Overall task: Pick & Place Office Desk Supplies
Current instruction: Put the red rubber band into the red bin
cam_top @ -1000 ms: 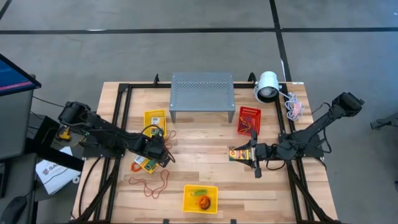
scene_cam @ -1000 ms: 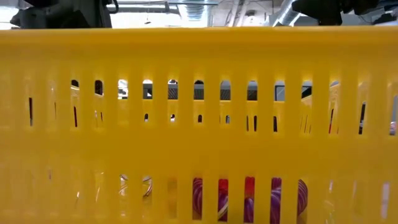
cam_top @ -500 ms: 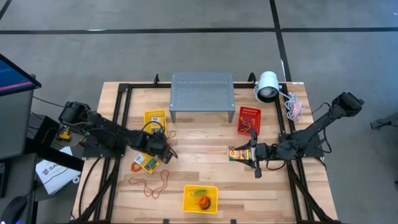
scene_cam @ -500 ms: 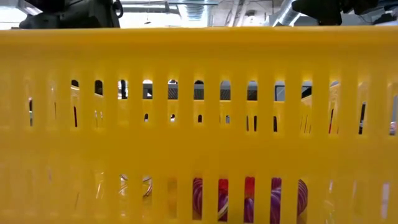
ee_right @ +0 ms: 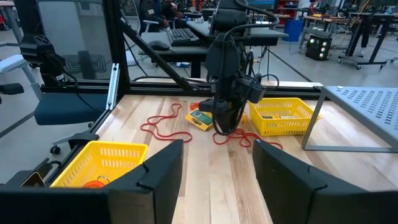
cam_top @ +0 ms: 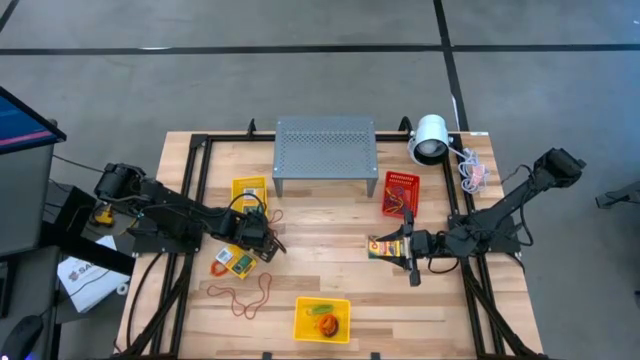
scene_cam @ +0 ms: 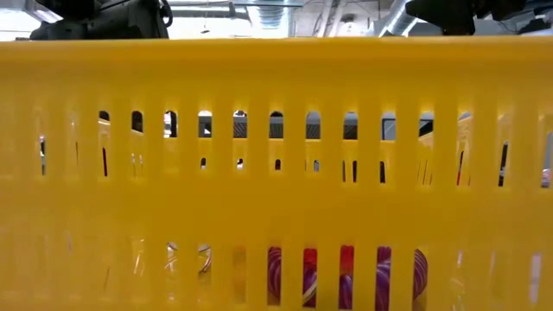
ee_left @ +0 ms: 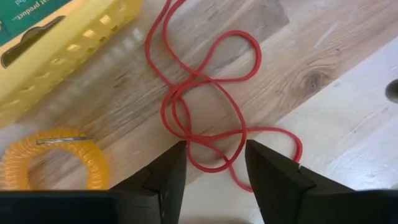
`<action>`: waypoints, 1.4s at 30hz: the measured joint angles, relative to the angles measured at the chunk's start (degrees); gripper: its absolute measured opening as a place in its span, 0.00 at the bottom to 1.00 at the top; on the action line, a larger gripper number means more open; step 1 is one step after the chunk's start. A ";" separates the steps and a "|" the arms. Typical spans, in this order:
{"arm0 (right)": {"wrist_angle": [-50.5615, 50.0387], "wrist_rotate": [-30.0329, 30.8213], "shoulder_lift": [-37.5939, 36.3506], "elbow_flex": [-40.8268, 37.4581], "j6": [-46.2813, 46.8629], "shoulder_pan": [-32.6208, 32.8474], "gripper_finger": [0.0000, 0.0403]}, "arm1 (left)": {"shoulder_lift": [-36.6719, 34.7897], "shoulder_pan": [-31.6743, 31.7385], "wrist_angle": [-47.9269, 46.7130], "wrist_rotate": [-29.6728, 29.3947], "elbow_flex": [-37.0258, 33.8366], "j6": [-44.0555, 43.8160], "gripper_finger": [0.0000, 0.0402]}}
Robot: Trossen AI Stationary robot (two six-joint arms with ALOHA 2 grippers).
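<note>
My left gripper [ee_left: 210,169] points down over a tangled red rubber band [ee_left: 208,93] on the wood, left of centre [cam_top: 262,240]. It is open, one finger on either side of the band's near loops; whether they touch it I cannot tell. A crayon box [cam_top: 236,262] and an orange coil ring [ee_left: 53,160] lie beside it. Another crayon box lies in the far yellow basket [cam_top: 250,192]. My right gripper [ee_right: 211,163] waits open and level at the right, above a third crayon box [cam_top: 383,247] flat on the table.
A grey perforated stand [cam_top: 325,150] and a white lamp [cam_top: 430,140] stand at the far edge. A red basket [cam_top: 400,192] sits right of centre. A near yellow basket [cam_top: 322,318] fills the low view [scene_cam: 276,173]. More red bands [cam_top: 245,295] lie near left.
My left gripper has swung a little toward the table's far right, away from the crayon box beside it and over the red band, still pointing down. Nothing on the table has moved.
</note>
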 joint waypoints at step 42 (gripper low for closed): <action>0.22 -1.46 0.02 0.02 0.04 0.00 0.47 | -6.49 0.13 0.25 3.26 2.25 9.01 0.00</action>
